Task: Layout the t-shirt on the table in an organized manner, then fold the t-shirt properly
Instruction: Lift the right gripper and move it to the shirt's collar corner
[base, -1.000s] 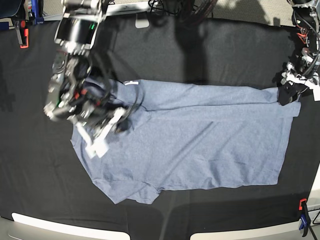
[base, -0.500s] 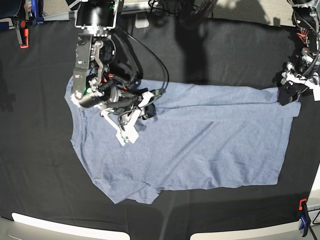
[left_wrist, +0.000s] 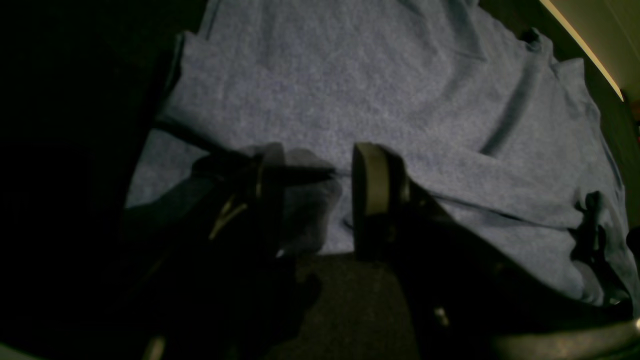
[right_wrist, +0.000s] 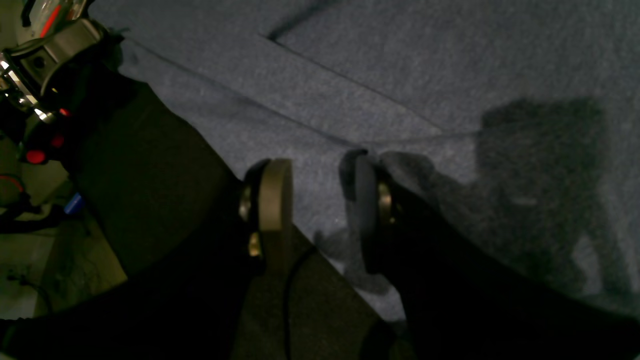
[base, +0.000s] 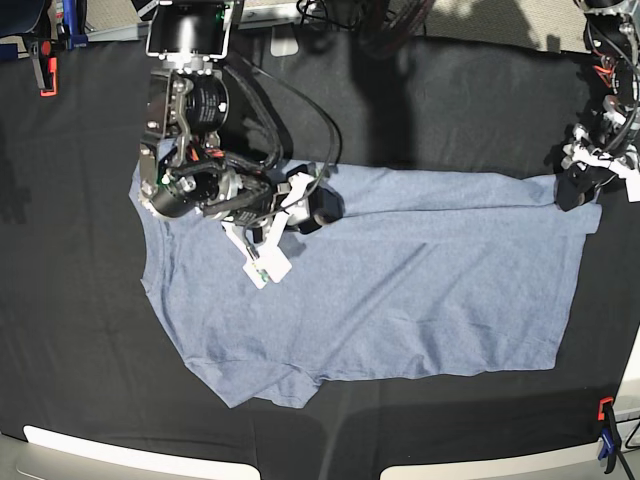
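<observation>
The blue-grey t-shirt (base: 420, 280) lies spread on the black table (base: 80, 330), back side up, with one sleeve tucked under at the front left. My right gripper (base: 295, 230) hovers over its upper left part near the collar. In the right wrist view the right gripper (right_wrist: 320, 200) is open, its fingers straddling the t-shirt's (right_wrist: 450, 60) edge. My left gripper (base: 575, 190) sits at the shirt's far right corner. In the left wrist view the left gripper (left_wrist: 320, 185) has its jaws apart, and a bit of t-shirt (left_wrist: 375, 75) hem lies between them.
A red clamp (base: 45, 70) grips the table's back left edge and a red-and-blue clamp (base: 607, 435) the front right. Cables (base: 350, 15) lie behind the back edge. Pale table rims (base: 130, 450) run along the front.
My right arm swept rightward over the shirt's upper left. Its jaws, shut before, now stand apart off the cloth. The left arm has not moved.
</observation>
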